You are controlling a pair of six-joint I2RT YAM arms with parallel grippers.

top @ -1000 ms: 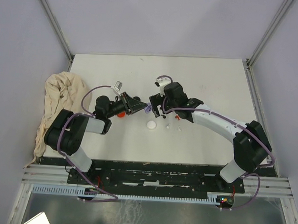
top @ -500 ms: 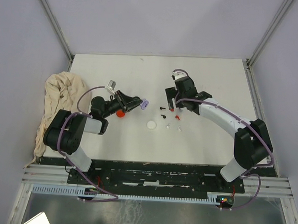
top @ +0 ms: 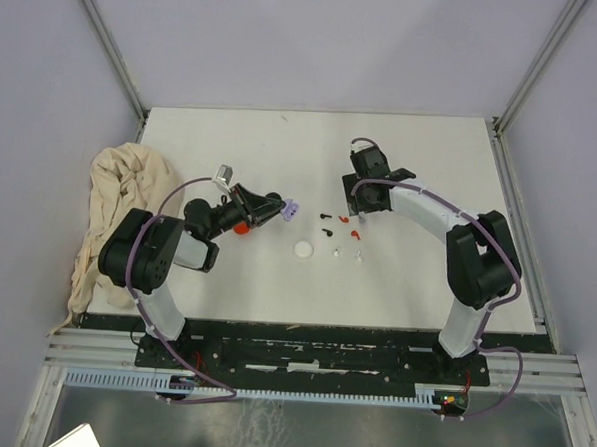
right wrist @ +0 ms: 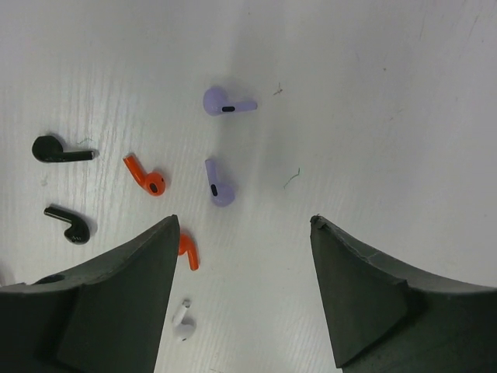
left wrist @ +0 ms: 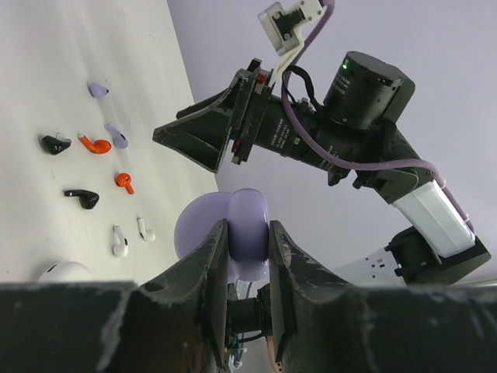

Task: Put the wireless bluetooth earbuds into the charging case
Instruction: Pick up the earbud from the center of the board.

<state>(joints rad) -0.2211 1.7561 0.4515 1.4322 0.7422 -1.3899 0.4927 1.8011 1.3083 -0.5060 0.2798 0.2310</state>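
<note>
My left gripper (left wrist: 248, 256) is shut on a lilac charging case (left wrist: 248, 229), held off the table with its lid open; the top view shows the case (top: 288, 211) left of the earbuds. The earbuds lie loose on the white table: two lilac (right wrist: 221, 101) (right wrist: 219, 185), two red (right wrist: 147, 177) (right wrist: 187, 250), two black (right wrist: 58, 149) (right wrist: 68, 224), and one white (right wrist: 183, 322) in the right wrist view. My right gripper (right wrist: 245, 225) hangs open just above them, nothing between its fingers. The nearer lilac earbud lies just ahead of its fingertips.
A round white case (top: 303, 250) sits left of the earbuds, and a red case (top: 241, 227) lies under my left arm. A crumpled beige cloth (top: 119, 209) covers the table's left edge. My right arm (left wrist: 311, 132) fills the space beyond the lilac case.
My right gripper has drawn back rightward from the lilac case to above the earbuds, and its jaws have narrowed somewhat. The left gripper has pulled back slightly, still holding the case.
</note>
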